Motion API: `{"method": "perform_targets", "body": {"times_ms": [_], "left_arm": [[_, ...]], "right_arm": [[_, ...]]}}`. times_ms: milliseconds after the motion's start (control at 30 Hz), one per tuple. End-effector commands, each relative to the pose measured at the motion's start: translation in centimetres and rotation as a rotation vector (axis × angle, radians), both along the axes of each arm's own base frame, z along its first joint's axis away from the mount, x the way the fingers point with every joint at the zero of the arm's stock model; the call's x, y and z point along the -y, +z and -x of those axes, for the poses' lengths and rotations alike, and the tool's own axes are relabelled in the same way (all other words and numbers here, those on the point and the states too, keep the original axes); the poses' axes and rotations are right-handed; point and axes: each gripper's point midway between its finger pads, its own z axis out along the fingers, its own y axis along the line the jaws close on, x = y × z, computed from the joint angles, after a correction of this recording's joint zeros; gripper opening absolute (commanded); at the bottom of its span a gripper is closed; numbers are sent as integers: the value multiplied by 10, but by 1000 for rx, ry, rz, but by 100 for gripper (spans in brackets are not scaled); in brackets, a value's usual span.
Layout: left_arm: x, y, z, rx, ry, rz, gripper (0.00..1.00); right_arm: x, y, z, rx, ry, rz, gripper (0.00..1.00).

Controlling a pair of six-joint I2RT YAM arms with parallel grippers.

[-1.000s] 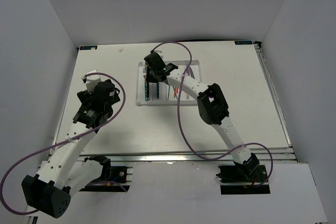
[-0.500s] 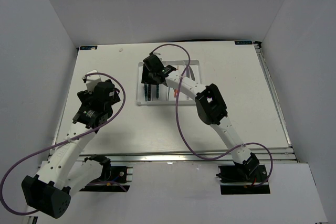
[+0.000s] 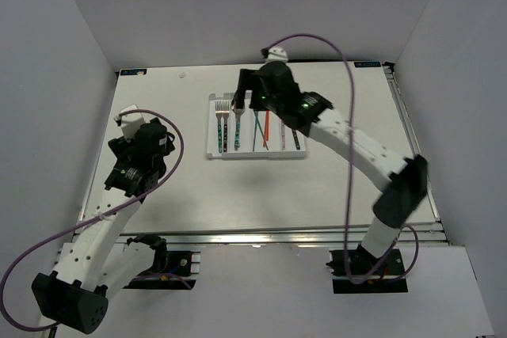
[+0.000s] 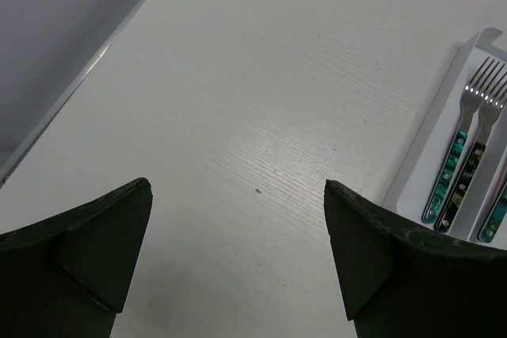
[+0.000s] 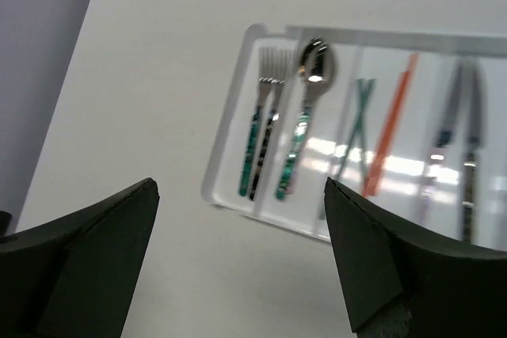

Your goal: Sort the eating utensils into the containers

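The containers are the long compartments of one white tray (image 3: 212, 152) at the table's far middle. Two forks (image 3: 223, 123) lie in its leftmost compartment and a spoon (image 3: 238, 123) beside them. Further right lie crossed teal chopsticks (image 3: 257, 129), an orange-red chopstick (image 3: 266, 127) and pink- and dark-handled utensils (image 3: 288, 135). My right gripper (image 3: 245, 94) hangs open and empty above the tray's far left end. In its wrist view the gripper (image 5: 242, 184) looks down on the forks (image 5: 261, 128) and spoon (image 5: 305, 116). My left gripper (image 3: 131, 134) stands open left of the tray.
In the left wrist view the open left gripper (image 4: 238, 187) is over bare white table (image 4: 261, 100), with the tray's corner (image 4: 432, 140) and forks (image 4: 467, 144) at the right edge. Grey walls enclose the table on three sides.
My right gripper has opened, lifted off the tray's left compartments and drawn back toward the far edge, uncovering the forks and spoon. The left arm shifted slightly.
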Motion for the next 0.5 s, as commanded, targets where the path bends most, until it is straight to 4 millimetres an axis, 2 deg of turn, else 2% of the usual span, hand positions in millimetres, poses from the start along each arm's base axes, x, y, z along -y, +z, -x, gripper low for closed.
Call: {"method": "perform_targets", "body": {"times_ms": [0, 33, 67, 100, 133, 167, 200, 233, 267, 300, 333, 367, 467], "left_arm": [[-14, 35, 1, 97, 63, 10, 98], [-16, 39, 1, 98, 66, -3, 98], [-18, 41, 2, 96, 70, -16, 98], [-24, 45, 5, 98, 94, -37, 98], [-27, 50, 6, 102, 108, -55, 98], [-31, 53, 8, 110, 124, -65, 98], [-34, 55, 10, 120, 139, -70, 98], [-35, 55, 11, 126, 148, -69, 98], [-35, 58, 13, 147, 150, -56, 98], [-35, 58, 14, 156, 148, -48, 98], [-36, 53, 16, 160, 155, -39, 98], [-37, 54, 20, 176, 159, -31, 98], [-38, 45, 27, 178, 156, -17, 98]], "right_arm": [[73, 32, 15, 160, -112, 142, 89], [99, 57, 29, 213, -143, 132, 89], [125, 33, 36, 204, -191, 229, 89], [142, 35, 44, 216, -212, 248, 89], [165, 54, 59, 254, -240, 228, 89], [184, 49, 67, 253, -272, 266, 89], [199, 32, 78, 235, -280, 313, 89], [219, 45, 92, 261, -310, 287, 89], [237, 40, 100, 255, -346, 321, 89], [248, 32, 109, 248, -360, 338, 89], [264, 43, 121, 272, -385, 307, 89], [276, 41, 128, 267, -404, 325, 89], [307, 53, 149, 292, -469, 299, 89]]}}
